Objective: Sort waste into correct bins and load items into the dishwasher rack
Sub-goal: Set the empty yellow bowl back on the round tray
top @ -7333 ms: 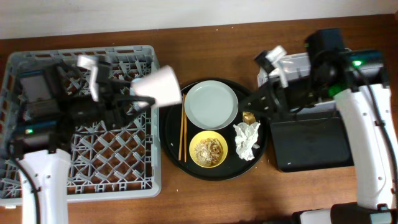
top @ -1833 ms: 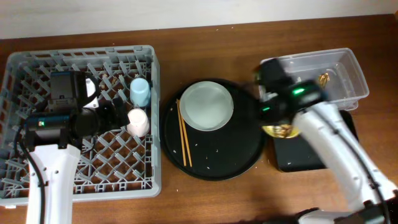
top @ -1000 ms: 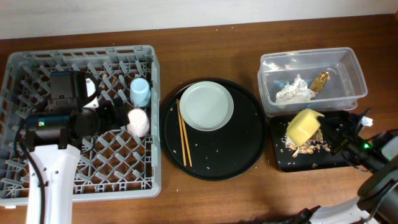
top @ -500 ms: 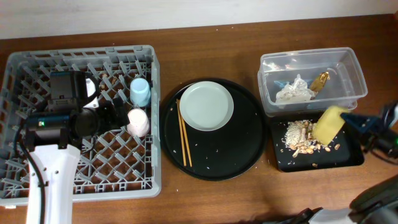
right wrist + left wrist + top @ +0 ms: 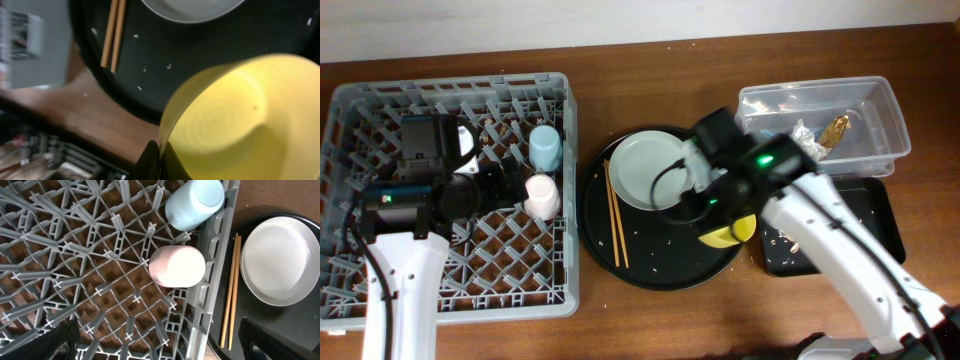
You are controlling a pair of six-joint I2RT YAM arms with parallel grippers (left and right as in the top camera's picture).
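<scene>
**Rack.** The dishwasher rack (image 5: 380, 290), a square grey plastic crate with a lattice floor and upright pegs, is occupying the left of the wooden desk (image 5: 650, 70). Two small smooth cups are sitting in it along its right wall: one blue cup (image 5: 195, 202) and one pink cup (image 5: 177, 266), just beside each other.

**Left hand.** The left hand (image 5: 160, 349) is hovering over the rack. Its fingers (image 5: 60, 340) are standing wide apart, and nothing is lying between them.

**Round tray.** One large round black tray (image 5: 650, 262) is lying at desk centre and is carrying pale specks. One pale, smooth round plate (image 5: 657, 170) is resting on its upper part. Two thin wooden chopsticks (image 5: 614, 215) are lying side by side on its left part, just beside the plate.

**Right hand.** The right hand (image 5: 159, 155) is clamping the rim of the one yellow bowl (image 5: 235, 120). The bowl is tilting over the right edge of the round tray. Its glossy inside, marked with faint rings, is facing the wrist camera.

**Bins.** Two bins are standing at the right.
- The clear plastic tub (image 5: 880, 100) is holding one crumpled white napkin (image 5: 810, 145) and one crinkled gold foil wrapper (image 5: 835, 128).
- The shallow black rectangular tray (image 5: 860, 215), just in front of the tub, is carrying beige crumbly scraps (image 5: 782, 238). The right arm is partly hiding them.
</scene>
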